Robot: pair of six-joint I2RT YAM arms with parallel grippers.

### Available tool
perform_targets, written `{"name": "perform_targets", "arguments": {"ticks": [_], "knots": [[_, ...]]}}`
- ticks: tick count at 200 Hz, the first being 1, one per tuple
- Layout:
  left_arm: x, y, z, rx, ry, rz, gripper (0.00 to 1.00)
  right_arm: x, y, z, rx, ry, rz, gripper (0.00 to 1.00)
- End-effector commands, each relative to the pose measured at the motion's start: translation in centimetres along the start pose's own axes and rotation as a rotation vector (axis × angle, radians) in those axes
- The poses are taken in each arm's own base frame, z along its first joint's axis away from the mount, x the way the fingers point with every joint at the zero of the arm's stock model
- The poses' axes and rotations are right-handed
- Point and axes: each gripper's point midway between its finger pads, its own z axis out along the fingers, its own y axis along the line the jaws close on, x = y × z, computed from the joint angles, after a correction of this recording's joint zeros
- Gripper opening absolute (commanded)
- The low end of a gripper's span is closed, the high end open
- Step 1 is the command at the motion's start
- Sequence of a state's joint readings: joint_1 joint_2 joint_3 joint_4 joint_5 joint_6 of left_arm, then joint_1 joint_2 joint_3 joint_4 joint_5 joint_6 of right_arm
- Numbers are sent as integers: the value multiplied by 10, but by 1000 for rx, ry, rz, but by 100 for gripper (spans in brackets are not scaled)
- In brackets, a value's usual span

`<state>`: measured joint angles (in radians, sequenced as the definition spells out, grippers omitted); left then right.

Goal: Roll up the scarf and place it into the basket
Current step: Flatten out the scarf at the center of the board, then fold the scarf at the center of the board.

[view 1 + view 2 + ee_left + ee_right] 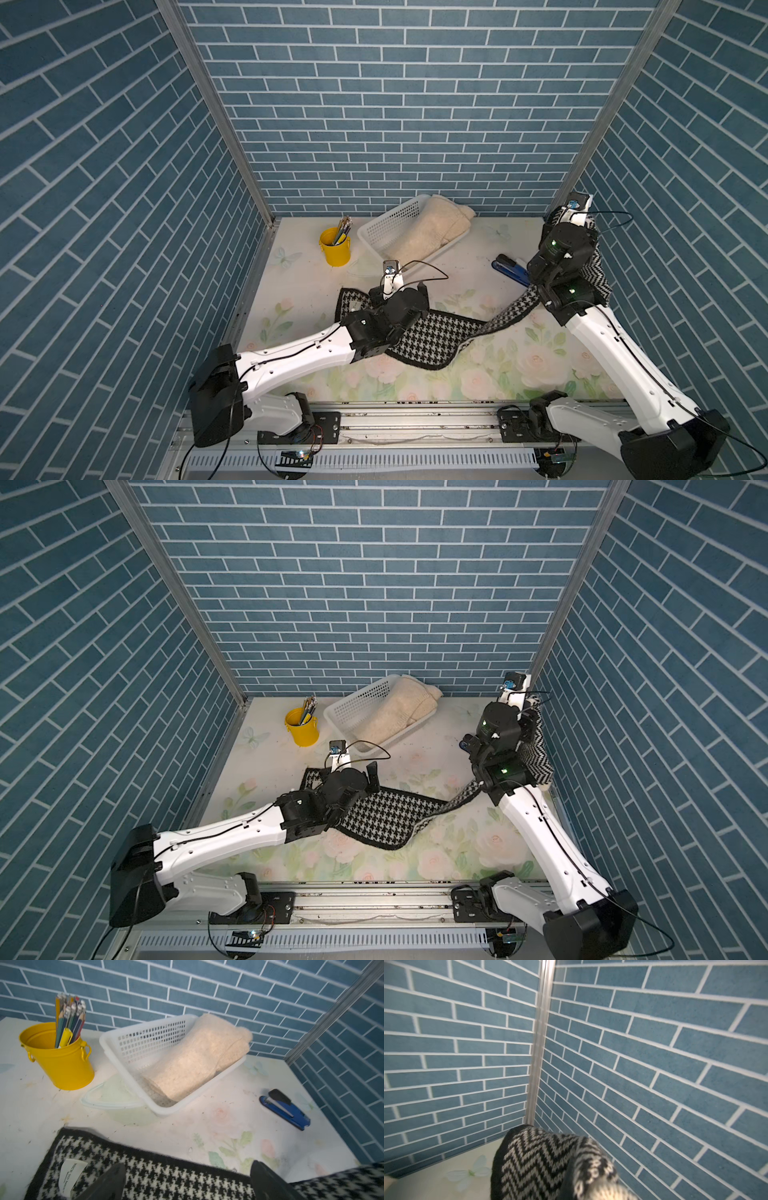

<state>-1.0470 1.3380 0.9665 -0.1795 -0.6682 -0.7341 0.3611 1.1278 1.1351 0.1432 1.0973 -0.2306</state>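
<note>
Floral table (457,266) | left hand (187,1184) spread wide over scarf (432,336) | right hand, draped, clenched on scarf's raised end

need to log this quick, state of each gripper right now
left gripper: open, over the black-and-white houndstooth knit scarf, holding nothing
right gripper: shut on the scarf's raised end

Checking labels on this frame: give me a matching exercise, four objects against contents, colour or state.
Things:
1 bucket
2 basket
3 stapler
4 scarf

Descriptions:
A beige roll inside
B blue, lying flat
C pencils inside
D houndstooth, one end lifted

Pairs: 1-C, 2-A, 3-B, 4-D
</note>
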Motion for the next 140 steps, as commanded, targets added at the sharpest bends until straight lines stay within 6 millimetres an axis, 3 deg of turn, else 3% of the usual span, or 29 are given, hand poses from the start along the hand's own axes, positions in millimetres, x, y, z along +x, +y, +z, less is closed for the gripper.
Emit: {"name": "perform_targets", "arguments": {"ticks": [1,23,44,66,79,98,119,140], "knots": [[35,22,17,-61,124,14,100,-4,-5,7,-23,12,88,0],[57,50,37,-166,209,-31,100,-7,-14,10,14,-16,95,0],[76,75,53,-205,270,-101,100,-18,-26,28,78,-12,67,0],[77,84,61,-195,271,-145,100,-25,-22,35,27,-8,110,0],[78,88,66,-207,283,-151,100,-19,-9,35,-44,15,152,0],[88,96,73,-255,326,-154,100,4,30,24,-258,77,241,0],[112,115,79,-308,391,-206,100,23,75,-14,-524,86,303,0],[128,137,81,-347,440,-299,100,34,117,-64,-822,82,284,0]]}}
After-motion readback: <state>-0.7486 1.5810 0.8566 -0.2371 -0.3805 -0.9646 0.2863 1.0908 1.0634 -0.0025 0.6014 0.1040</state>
